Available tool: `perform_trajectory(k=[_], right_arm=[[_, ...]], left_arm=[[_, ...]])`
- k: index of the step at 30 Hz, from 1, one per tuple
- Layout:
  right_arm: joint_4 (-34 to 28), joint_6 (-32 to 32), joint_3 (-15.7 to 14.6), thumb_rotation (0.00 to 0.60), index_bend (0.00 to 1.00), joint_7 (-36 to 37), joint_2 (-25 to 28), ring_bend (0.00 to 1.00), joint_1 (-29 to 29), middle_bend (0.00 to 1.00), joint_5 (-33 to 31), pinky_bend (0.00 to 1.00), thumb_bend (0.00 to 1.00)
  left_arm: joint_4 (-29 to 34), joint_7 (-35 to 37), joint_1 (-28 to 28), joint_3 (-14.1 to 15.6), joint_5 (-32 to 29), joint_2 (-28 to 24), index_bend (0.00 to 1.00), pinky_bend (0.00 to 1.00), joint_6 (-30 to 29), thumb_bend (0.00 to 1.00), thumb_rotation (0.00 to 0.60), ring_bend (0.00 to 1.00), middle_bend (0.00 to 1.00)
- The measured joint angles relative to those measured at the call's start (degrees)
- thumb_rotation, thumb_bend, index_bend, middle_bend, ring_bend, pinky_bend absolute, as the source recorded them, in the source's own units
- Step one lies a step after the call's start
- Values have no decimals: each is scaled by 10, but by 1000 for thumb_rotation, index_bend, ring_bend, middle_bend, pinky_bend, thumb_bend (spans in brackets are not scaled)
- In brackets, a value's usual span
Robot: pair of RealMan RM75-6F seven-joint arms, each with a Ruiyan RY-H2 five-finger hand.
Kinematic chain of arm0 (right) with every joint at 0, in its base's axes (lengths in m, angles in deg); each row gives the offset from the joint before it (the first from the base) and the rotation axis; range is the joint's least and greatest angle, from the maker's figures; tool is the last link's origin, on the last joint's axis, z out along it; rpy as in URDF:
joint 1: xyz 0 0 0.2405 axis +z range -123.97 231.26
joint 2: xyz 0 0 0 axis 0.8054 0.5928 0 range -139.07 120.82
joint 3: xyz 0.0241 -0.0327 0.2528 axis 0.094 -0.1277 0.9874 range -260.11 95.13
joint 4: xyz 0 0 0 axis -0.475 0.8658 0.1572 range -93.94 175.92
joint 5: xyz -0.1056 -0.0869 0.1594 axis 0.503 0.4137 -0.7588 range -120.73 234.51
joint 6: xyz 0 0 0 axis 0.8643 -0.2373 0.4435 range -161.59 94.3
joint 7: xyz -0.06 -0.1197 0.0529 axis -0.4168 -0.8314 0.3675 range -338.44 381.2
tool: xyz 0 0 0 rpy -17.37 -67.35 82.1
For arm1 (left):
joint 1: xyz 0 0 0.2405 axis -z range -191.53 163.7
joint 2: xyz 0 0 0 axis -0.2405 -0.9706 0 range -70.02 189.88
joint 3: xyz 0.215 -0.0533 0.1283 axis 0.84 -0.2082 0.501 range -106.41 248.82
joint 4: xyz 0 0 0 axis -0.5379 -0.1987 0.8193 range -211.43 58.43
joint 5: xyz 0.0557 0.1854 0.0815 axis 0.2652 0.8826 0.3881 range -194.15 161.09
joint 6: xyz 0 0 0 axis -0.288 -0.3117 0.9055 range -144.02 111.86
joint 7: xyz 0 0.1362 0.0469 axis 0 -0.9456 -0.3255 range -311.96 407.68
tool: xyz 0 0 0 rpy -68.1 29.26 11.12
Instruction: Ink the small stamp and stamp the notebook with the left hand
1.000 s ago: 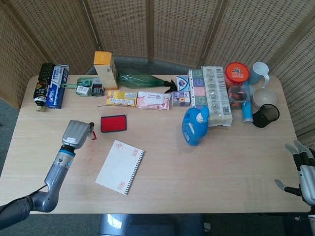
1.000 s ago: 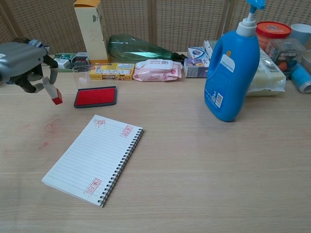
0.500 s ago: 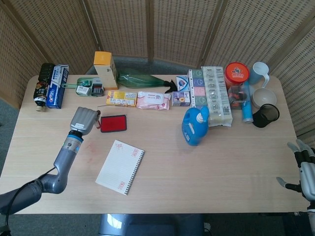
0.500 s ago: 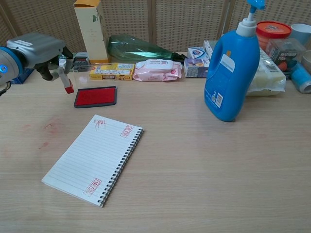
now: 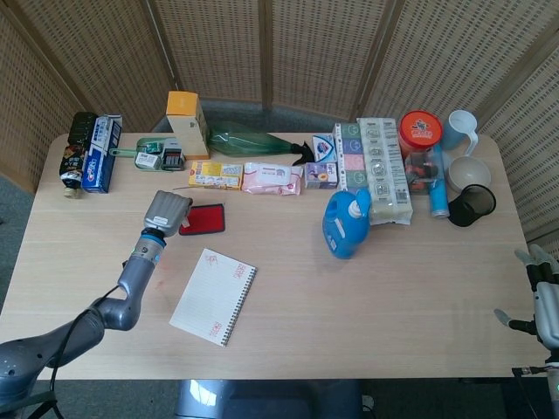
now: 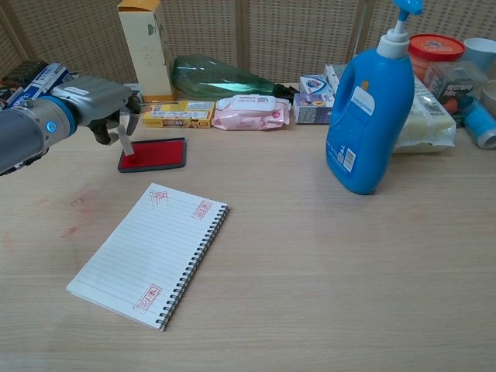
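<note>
My left hand (image 5: 168, 212) (image 6: 99, 106) pinches the small stamp (image 6: 125, 137), a pale stick with a red foot, held nearly upright. The foot is at the left edge of the red ink pad (image 6: 157, 154) (image 5: 204, 219); whether it touches the pad I cannot tell. In the head view the hand hides the stamp and the pad's left end. The spiral notebook (image 6: 151, 254) (image 5: 214, 297) lies open nearer the front edge, with three red stamp marks on its page. My right hand (image 5: 541, 298) hangs off the table's front right corner, fingers spread and holding nothing.
A blue detergent bottle (image 6: 370, 108) stands right of centre. Along the back run a tall yellow carton (image 6: 146, 46), a green bottle (image 6: 221, 78), a yellow box (image 6: 179, 115), a pink wipes pack (image 6: 251, 111) and cups (image 5: 463, 153). Red smudges (image 6: 76, 203) mark the table's left.
My left hand has carried the stamp right and toward the back, from beside the ink pad to its left edge. The right hand has slid slightly up and right in the head view.
</note>
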Motion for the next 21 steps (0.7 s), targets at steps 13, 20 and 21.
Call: perform_trajectory(k=[13, 20, 21], right_arm=[[1, 1, 0, 600, 116, 2, 1, 0, 1, 29, -2, 0, 69], [1, -2, 0, 600, 117, 5, 2, 0, -1, 29, 0, 0, 68], [1, -2, 0, 600, 117, 6, 3, 0, -1, 29, 0, 0, 68]], left_arm=[[-40, 14, 6, 8, 4, 28, 589, 1000, 8, 408, 600, 1000, 1000], [-48, 16, 4, 9, 7, 33, 589, 1000, 5, 407, 600, 1000, 1000], [-48, 16, 4, 9, 6, 34, 589, 1000, 4, 407, 600, 1000, 1000]])
